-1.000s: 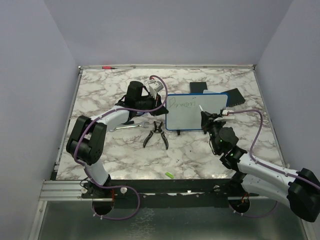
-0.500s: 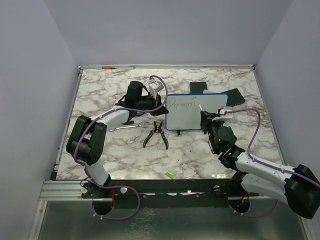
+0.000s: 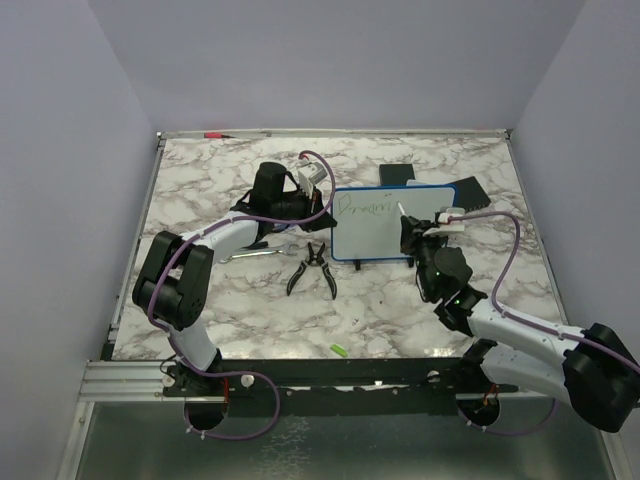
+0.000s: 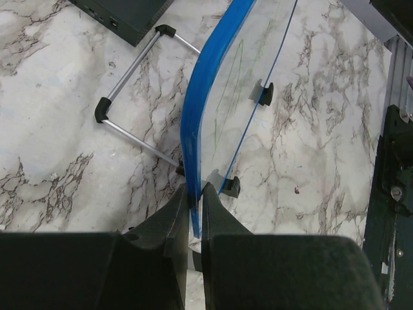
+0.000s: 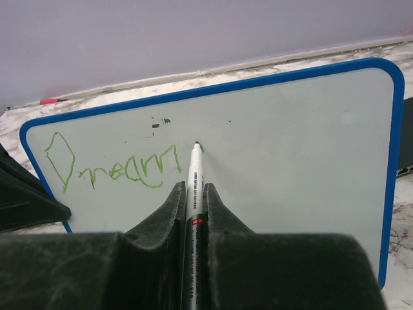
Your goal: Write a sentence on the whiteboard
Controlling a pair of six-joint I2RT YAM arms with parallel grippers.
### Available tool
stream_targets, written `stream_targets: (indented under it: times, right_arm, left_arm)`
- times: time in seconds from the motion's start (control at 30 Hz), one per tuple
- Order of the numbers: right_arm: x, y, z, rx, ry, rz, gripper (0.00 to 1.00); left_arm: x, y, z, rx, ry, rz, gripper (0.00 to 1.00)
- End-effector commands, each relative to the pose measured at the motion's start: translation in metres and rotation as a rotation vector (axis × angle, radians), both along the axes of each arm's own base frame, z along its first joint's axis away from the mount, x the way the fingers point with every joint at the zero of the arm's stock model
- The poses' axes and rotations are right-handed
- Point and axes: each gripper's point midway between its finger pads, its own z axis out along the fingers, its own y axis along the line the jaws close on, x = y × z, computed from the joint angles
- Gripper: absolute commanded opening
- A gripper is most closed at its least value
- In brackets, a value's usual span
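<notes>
The whiteboard (image 3: 392,225) with its blue frame stands upright mid-table. It also shows in the right wrist view (image 5: 271,148) and edge-on in the left wrist view (image 4: 216,97). Green writing, one word reading "Dream" (image 5: 113,168), sits at its upper left. My left gripper (image 4: 195,197) is shut on the board's blue left edge. My right gripper (image 5: 193,190) is shut on a white marker (image 5: 193,181) whose tip is at the board just right of the word; contact cannot be told. In the top view the right gripper (image 3: 408,232) is at the board's right part.
Black-handled pliers (image 3: 313,268) lie in front of the board's left end. A metal rod stand (image 4: 132,97) lies behind the board. Flat black pads (image 3: 468,192) lie behind it. A small green cap (image 3: 339,349) lies near the front edge. A red marker (image 3: 212,133) lies at the back rail.
My right gripper with the marker has moved a little toward the board. The left arm and board have not moved.
</notes>
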Motion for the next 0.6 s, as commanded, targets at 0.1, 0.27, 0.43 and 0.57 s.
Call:
stream_targets:
  times: [0.1, 0.27, 0.43, 0.57]
  right_arm:
    - [0.006, 0.01, 0.011, -0.018, -0.024, 0.041, 0.01]
    - [0.005, 0.017, -0.001, -0.042, 0.009, 0.082, 0.01]
    - [0.001, 0.015, -0.014, -0.025, 0.039, 0.08, 0.01]
    - [-0.001, 0.003, -0.02, -0.007, 0.063, 0.022, 0.01]
  left_arm:
    - [-0.006, -0.001, -0.012, 0.056, 0.014, 0.004, 0.0]
    - [-0.005, -0.001, -0.011, 0.055, 0.011, 0.004, 0.0]
    - [-0.005, -0.001, -0.012, 0.056, 0.013, 0.004, 0.0]
    - [-0.005, -0.001, -0.012, 0.057, 0.012, 0.005, 0.0]
